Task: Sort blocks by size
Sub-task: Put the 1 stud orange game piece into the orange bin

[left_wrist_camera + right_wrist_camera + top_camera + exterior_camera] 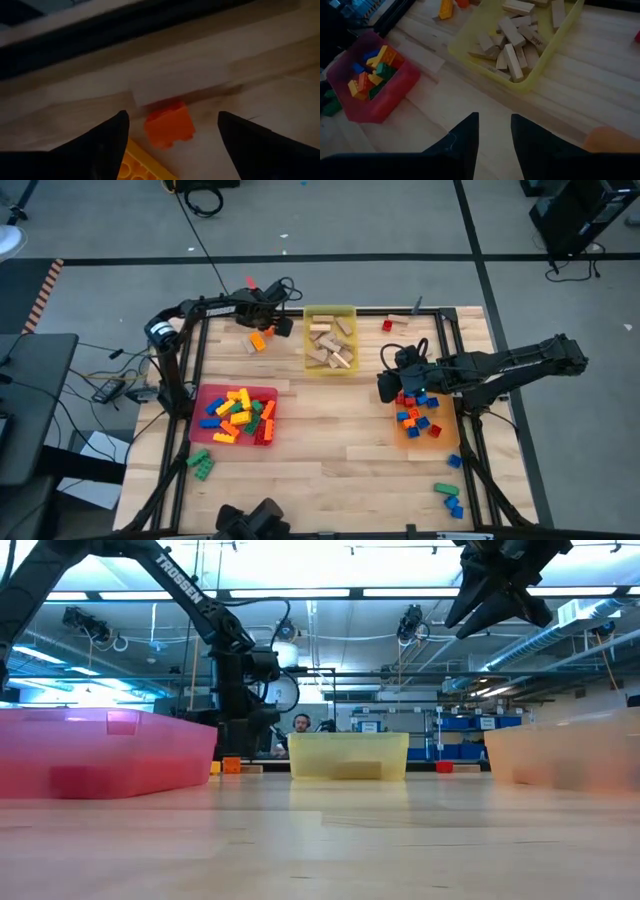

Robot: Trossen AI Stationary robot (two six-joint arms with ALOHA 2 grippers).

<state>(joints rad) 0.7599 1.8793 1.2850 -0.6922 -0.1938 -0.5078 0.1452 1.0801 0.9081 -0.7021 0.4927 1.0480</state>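
Hovering with fingers spread wide, the left claw (172,132) straddled a small orange brick (170,125) on the tabletop (330,450), seemingly light, rigid and slick, best pinched across its flat sides.

The left arm reaches from its base at the left edge along the far side of the surface, bent at the elbow, and its end effector (268,326) points down close to the surface with the two dark fingers (100,142) spread wide and a small orange brick between them. The right arm stretches in from the right edge, nearly straight, toward the middle; its end effector (390,383) hangs raised well above the surface, fingers (462,135) drawn near together with a narrow gap and gripping nothing.
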